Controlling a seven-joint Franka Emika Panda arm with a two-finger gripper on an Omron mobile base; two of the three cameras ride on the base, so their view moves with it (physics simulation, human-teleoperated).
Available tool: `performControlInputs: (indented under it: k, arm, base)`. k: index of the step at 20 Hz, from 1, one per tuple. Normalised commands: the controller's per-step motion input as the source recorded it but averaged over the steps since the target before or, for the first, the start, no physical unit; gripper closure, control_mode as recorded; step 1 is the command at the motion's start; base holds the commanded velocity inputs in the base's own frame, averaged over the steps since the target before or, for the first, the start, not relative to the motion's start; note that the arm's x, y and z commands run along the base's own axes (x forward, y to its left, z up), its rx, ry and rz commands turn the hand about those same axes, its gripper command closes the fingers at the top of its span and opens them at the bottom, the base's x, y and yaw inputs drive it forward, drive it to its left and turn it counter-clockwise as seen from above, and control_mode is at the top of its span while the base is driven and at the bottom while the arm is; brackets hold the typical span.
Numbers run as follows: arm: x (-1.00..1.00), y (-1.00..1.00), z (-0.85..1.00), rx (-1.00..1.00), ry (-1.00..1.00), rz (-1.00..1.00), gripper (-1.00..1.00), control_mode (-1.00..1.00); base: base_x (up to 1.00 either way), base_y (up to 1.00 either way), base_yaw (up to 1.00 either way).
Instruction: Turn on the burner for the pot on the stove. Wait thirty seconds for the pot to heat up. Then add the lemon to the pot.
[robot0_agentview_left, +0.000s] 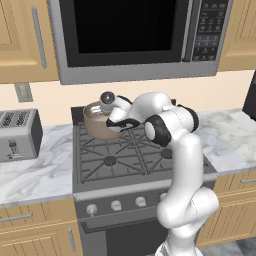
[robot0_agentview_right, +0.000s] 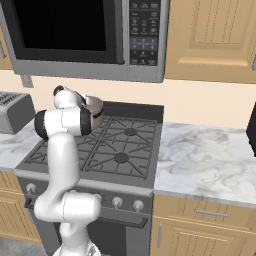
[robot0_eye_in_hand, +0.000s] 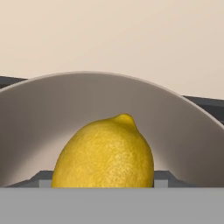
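Holding the lemon, the hand hangs partly open over the pot.

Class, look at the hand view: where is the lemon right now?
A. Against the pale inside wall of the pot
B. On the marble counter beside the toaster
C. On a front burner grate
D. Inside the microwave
A: the lemon sits framed by the curved pale inner wall of the pot.

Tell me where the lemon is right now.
In the hand view the lemon sits low and centred, right before the hand, with the pot's pale inside wall curving behind it.
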Motion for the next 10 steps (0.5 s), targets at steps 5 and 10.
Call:
performControlInputs:
  k: [5, 10]
  arm:
    - [0.0, 0.0, 0.0, 0.0, 0.0, 0.0, 1.0, -1.0]
    - [0.0, 0.0, 0.0, 0.0, 0.0, 0.0, 1.0, -1.0]
  base:
    - [0.0, 0.0, 0.0]
    - [0.0, 0.0, 0.0]
